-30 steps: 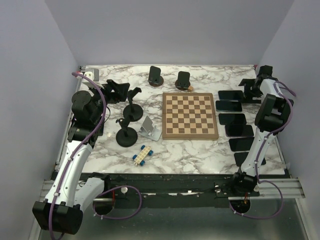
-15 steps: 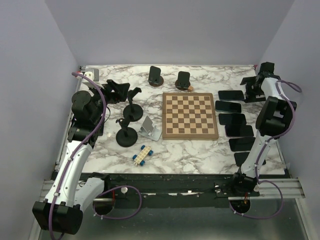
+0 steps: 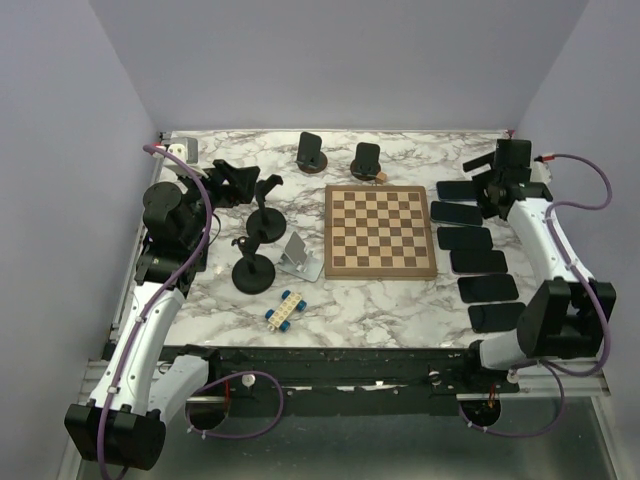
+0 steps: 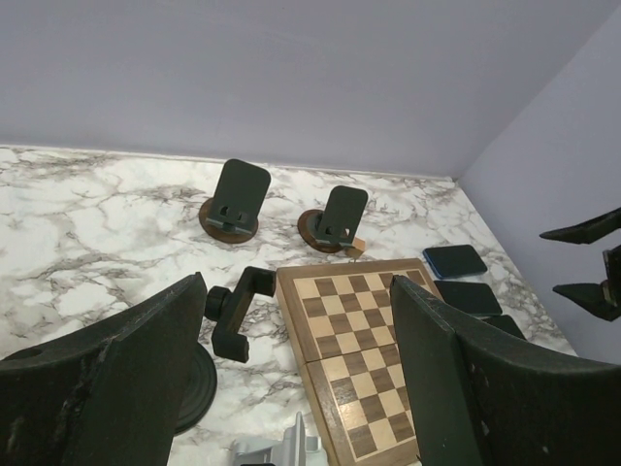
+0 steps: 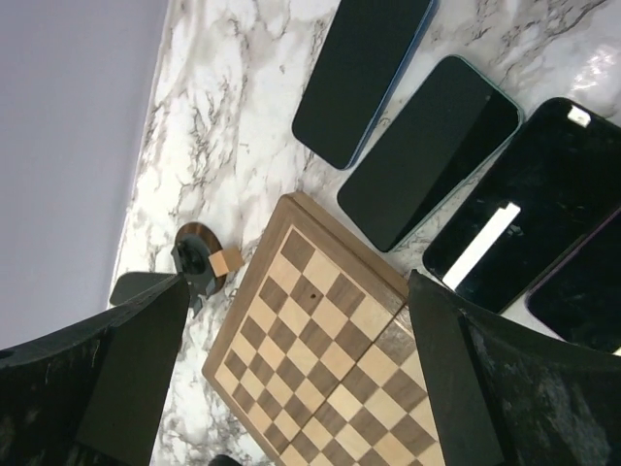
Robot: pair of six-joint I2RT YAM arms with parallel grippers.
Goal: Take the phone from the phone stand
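Observation:
Two phone stands with round wooden bases stand at the back of the table, one on the left point(image 3: 311, 150) and one on the right point(image 3: 366, 158). Each carries a dark upright slab; I cannot tell whether it is a phone. Both also show in the left wrist view, left point(image 4: 238, 194) and right point(image 4: 340, 216). My left gripper point(image 3: 240, 185) is open and empty, raised over the black clamp stands. My right gripper point(image 3: 483, 187) is open and empty, hovering over the flat phones point(image 3: 462, 189) at the back right. The right stand's base point(image 5: 199, 257) shows in the right wrist view.
A chessboard point(image 3: 380, 231) lies in the middle. Several phones lie flat in a column along the right edge point(image 3: 487, 287). Two black clamp stands point(image 3: 264, 222) point(image 3: 252, 268), a silver stand point(image 3: 298, 255) and a blue-and-white block point(image 3: 284, 309) sit at the left. A small wooden cube point(image 3: 381, 177) lies by the right stand.
The right arm has swung: its elbow dropped toward the front, and its gripper moved left from the back right corner to over the flat phones. The left arm has not moved.

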